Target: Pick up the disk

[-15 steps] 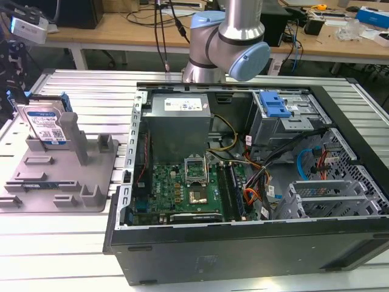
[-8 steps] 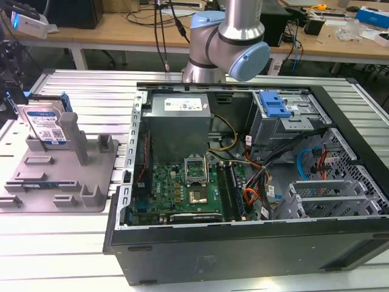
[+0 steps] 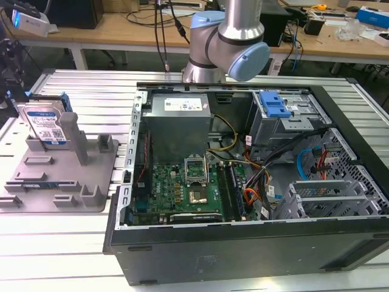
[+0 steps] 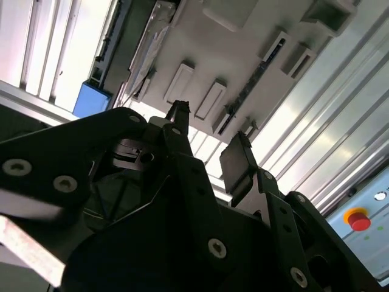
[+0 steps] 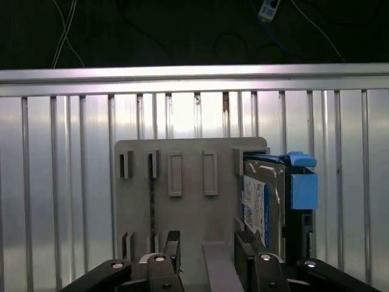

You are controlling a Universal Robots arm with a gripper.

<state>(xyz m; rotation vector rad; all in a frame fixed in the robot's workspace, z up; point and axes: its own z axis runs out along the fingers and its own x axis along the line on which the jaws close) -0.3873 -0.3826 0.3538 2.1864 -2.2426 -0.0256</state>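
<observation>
The disk stands on edge in the grey fixture at the exterior view's left, its white-and-blue label facing out and blue rails on its sides. In the first wrist view the disk sits in the fixture beyond my fingertips. My gripper is open and empty, close to the disk, with an upright post of the fixture showing between its fingers. The second wrist view shows the gripper open too, with the fixture behind it.
An open computer case takes up the middle and right of the slatted metal table. Inside are a motherboard, cables and a drive cage with a blue latch. The arm rises behind the case. A red button sits nearby.
</observation>
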